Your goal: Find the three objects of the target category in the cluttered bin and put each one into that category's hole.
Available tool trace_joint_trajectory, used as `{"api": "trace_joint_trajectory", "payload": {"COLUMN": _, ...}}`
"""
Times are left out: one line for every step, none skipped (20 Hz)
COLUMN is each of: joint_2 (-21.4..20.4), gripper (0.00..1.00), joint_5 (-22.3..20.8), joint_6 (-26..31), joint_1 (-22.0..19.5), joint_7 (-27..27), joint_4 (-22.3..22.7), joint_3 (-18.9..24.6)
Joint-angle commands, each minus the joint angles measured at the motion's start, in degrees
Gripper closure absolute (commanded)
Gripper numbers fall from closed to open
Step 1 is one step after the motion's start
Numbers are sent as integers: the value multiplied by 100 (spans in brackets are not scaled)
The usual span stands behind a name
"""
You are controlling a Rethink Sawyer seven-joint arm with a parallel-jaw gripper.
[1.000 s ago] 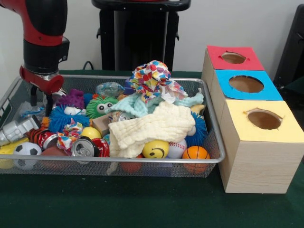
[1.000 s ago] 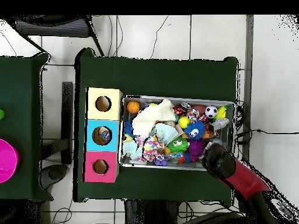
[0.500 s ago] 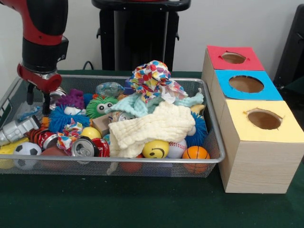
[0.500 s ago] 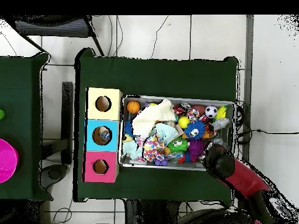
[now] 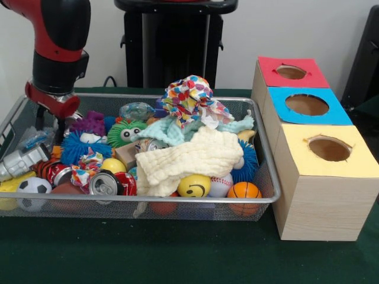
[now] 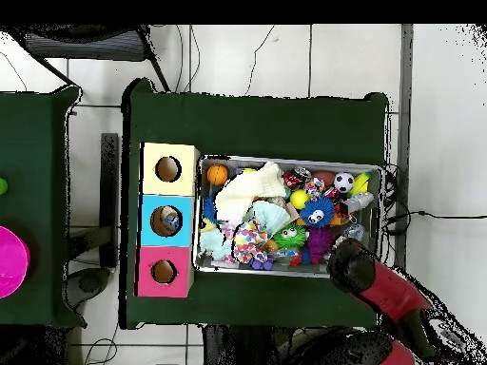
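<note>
My gripper (image 5: 51, 127) hangs over the far left corner of the wire bin (image 5: 177, 200), fingers apart, nothing between them. Its tips are just left of a blue spiky ball (image 5: 80, 145), beside a purple toy (image 5: 90, 122) and crumpled clear plastic (image 5: 32, 139). Red cans (image 5: 109, 182) lie at the front left. A smiley ball (image 5: 193, 186), baseball (image 5: 221, 184) and basketball (image 5: 244, 190) sit along the front rim. A cream cloth (image 5: 189, 157) and a dotted cloth (image 5: 189, 94) cover the middle. In the overhead view the arm (image 6: 357, 268) hides the gripper.
Three wooden boxes with round holes stand right of the bin: red (image 5: 291, 72), blue (image 5: 308, 105), yellow (image 5: 328, 149). The blue box (image 6: 166, 220) shows something inside its hole. A soccer ball (image 5: 34, 187) and a silver bottle (image 5: 21, 161) fill the bin's left end.
The gripper rose slightly, then came back down a little to the right, still over the bin's left corner. In the overhead view the arm swung toward the picture's bottom. No object moved.
</note>
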Motion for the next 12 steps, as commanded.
{"api": "trace_joint_trajectory", "payload": {"joint_2": 343, "gripper": 0, "joint_5": -80, "joint_6": -527, "joint_1": 0, "joint_7": 919, "joint_4": -166, "joint_3": 200}}
{"api": "trace_joint_trajectory", "payload": {"joint_2": 358, "gripper": 0, "joint_5": -76, "joint_6": -566, "joint_1": 2, "joint_7": 934, "joint_4": -152, "joint_3": 204}}
{"api": "trace_joint_trajectory", "payload": {"joint_2": 365, "gripper": 0, "joint_5": -72, "joint_6": -594, "joint_1": 4, "joint_7": 941, "joint_4": -143, "joint_3": 204}}
{"api": "trace_joint_trajectory", "payload": {"joint_2": 372, "gripper": 0, "joint_5": -69, "joint_6": -621, "joint_1": 6, "joint_7": 948, "joint_4": -134, "joint_3": 205}}
{"api": "trace_joint_trajectory", "payload": {"joint_2": 376, "gripper": 0, "joint_5": -72, "joint_6": -660, "joint_1": -8, "joint_7": 958, "joint_4": -116, "joint_3": 220}}
{"api": "trace_joint_trajectory", "payload": {"joint_2": 376, "gripper": 0, "joint_5": -73, "joint_6": -709, "joint_1": -17, "joint_7": 974, "joint_4": -100, "joint_3": 233}}
{"api": "trace_joint_trajectory", "payload": {"joint_2": 382, "gripper": 0, "joint_5": -72, "joint_6": -760, "joint_1": -22, "joint_7": 990, "joint_4": -86, "joint_3": 239}}
{"api": "trace_joint_trajectory", "payload": {"joint_2": 381, "gripper": 0, "joint_5": -67, "joint_6": -789, "joint_1": -22, "joint_7": 1001, "joint_4": -80, "joint_3": 243}}
{"api": "trace_joint_trajectory", "payload": {"joint_2": 384, "gripper": 0, "joint_5": -69, "joint_6": -844, "joint_1": -34, "joint_7": 1018, "joint_4": -65, "joint_3": 260}}
{"api": "trace_joint_trajectory", "payload": {"joint_2": 386, "gripper": 0, "joint_5": -64, "joint_6": -878, "joint_1": -39, "joint_7": 1033, "joint_4": -51, "joint_3": 271}}
{"api": "trace_joint_trajectory", "payload": {"joint_2": 390, "gripper": 0, "joint_5": -57, "joint_6": -936, "joint_1": -36, "joint_7": 1053, "joint_4": -38, "joint_3": 270}}
{"api": "trace_joint_trajectory", "payload": {"joint_2": 396, "gripper": 0, "joint_5": -53, "joint_6": -987, "joint_1": -28, "joint_7": 1066, "joint_4": -27, "joint_3": 268}}
